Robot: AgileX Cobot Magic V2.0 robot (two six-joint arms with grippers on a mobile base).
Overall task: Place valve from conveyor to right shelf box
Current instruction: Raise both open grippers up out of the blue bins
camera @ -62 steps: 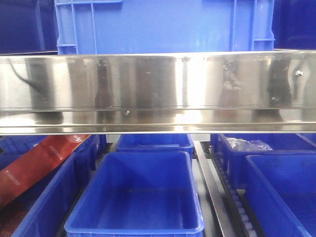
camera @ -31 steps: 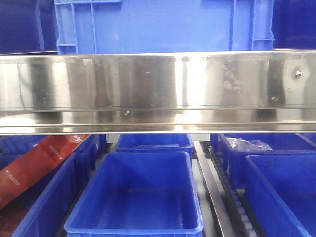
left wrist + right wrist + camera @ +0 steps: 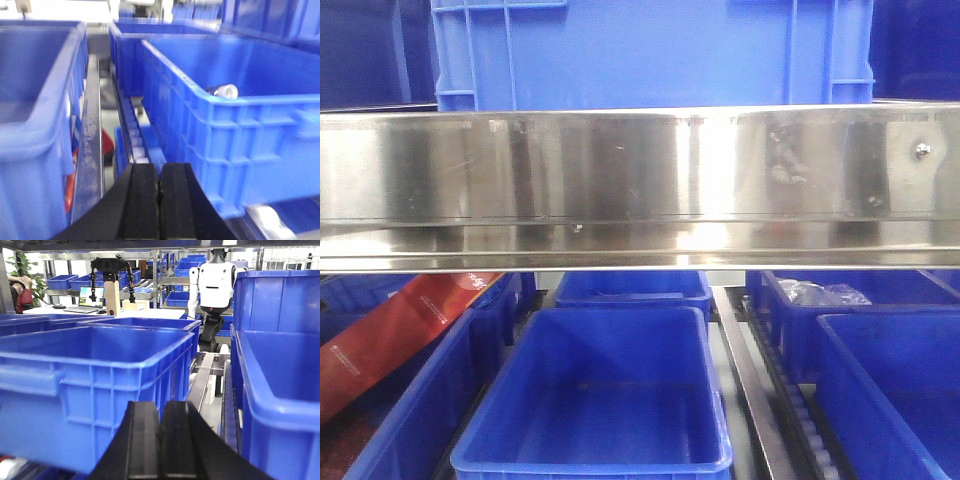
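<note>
The conveyor and the valve are out of view. My left gripper (image 3: 159,172) is shut and empty, low between two blue shelf boxes. The blue box on its right (image 3: 250,107) holds a small white-and-dark part (image 3: 224,91) near its front rim. My right gripper (image 3: 160,412) is shut and empty, low between a blue box on its left (image 3: 95,385) and a blue box on its right (image 3: 280,390). Neither gripper shows in the front view.
A shiny steel shelf rail (image 3: 640,185) crosses the front view with a big blue crate (image 3: 650,50) above. Below stand an empty blue box (image 3: 600,400), a box with a red packet (image 3: 390,335), a roller track (image 3: 790,400). A white robot (image 3: 215,285) stands far back.
The front view is nearly the same; only the reflections in the steel rail have shifted slightly. No box or part has moved.
</note>
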